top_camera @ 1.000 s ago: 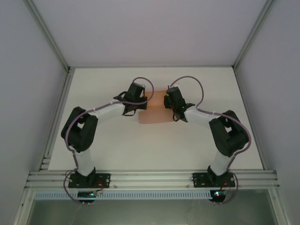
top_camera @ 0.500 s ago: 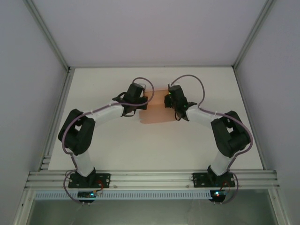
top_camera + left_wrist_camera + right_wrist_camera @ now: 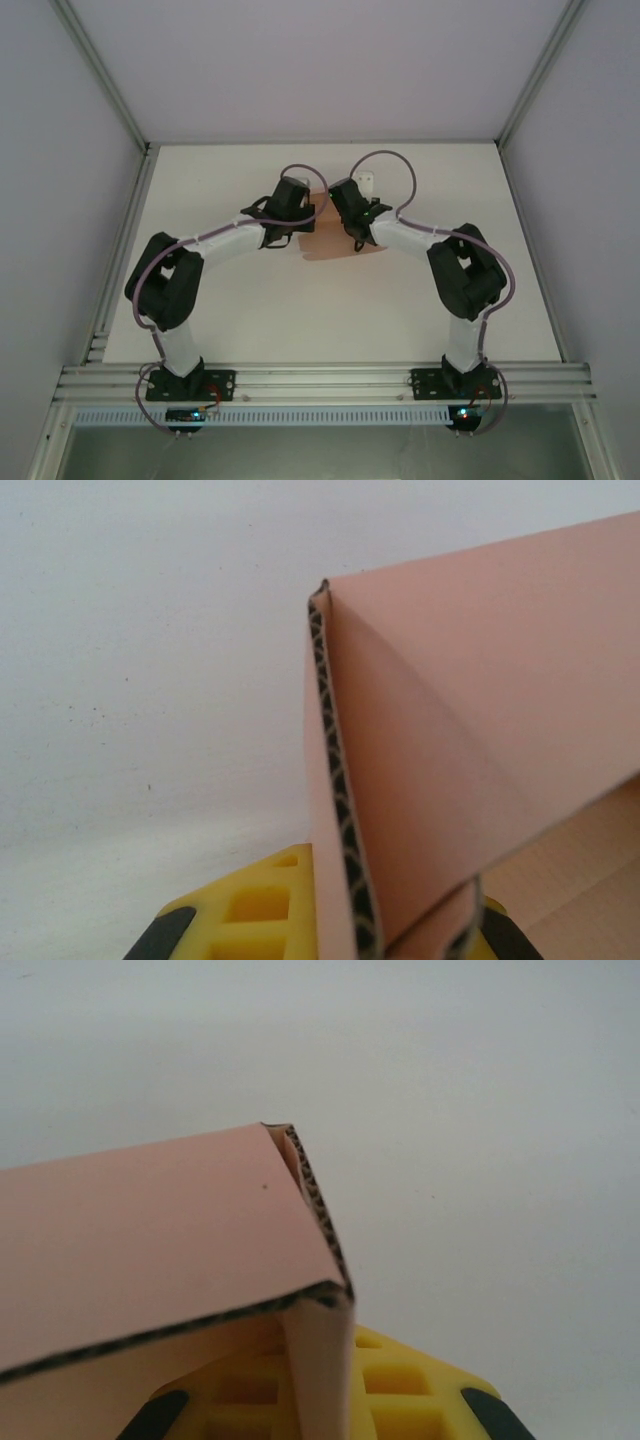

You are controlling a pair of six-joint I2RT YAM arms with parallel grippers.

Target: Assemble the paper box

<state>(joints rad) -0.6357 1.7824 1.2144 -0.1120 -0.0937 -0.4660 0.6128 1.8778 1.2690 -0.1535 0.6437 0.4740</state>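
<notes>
Box [image 3: 335, 248] sits centre-frame, now pinched at both ends: right gripper [image 3: 342, 206] just swung in and clamped one folded edge, left gripper [image 3: 303, 214] stays clamped opposite, so folding can likely proceed.

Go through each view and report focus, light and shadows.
Top external: soft and low in detail, with flat diffuse light, the paper box washed pale, and hardly any shadow on the table. Left wrist: the box's corrugated edge is crisp, the table evenly lit, no glare. Right wrist: the edge flutes are sharp, the table smooth grey, no hard shadows.
</notes>
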